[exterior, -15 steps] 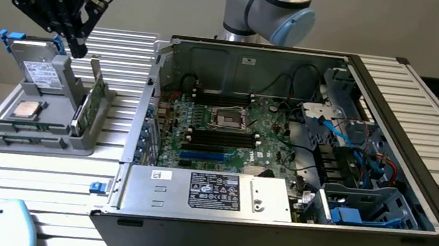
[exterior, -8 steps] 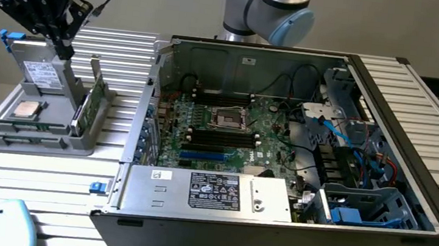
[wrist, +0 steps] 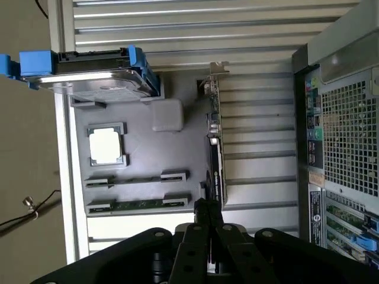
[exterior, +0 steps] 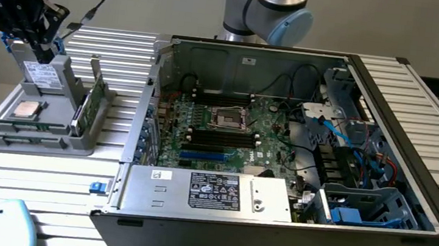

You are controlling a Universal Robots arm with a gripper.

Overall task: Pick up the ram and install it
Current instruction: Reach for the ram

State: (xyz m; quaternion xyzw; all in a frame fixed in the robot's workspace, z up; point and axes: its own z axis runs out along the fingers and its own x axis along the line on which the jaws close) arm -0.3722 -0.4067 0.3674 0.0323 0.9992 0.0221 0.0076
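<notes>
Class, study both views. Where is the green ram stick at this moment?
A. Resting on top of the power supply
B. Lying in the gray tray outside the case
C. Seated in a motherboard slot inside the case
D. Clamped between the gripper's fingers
B: the wrist view shows the ram lying flat in a holder of the gray tray, near the silver processor chip and outside the computer case.

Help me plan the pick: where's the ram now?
On the exterior view's left, the ram lies in the end slot of the grey tray, with the processor chip between it and the hard drive.
</notes>
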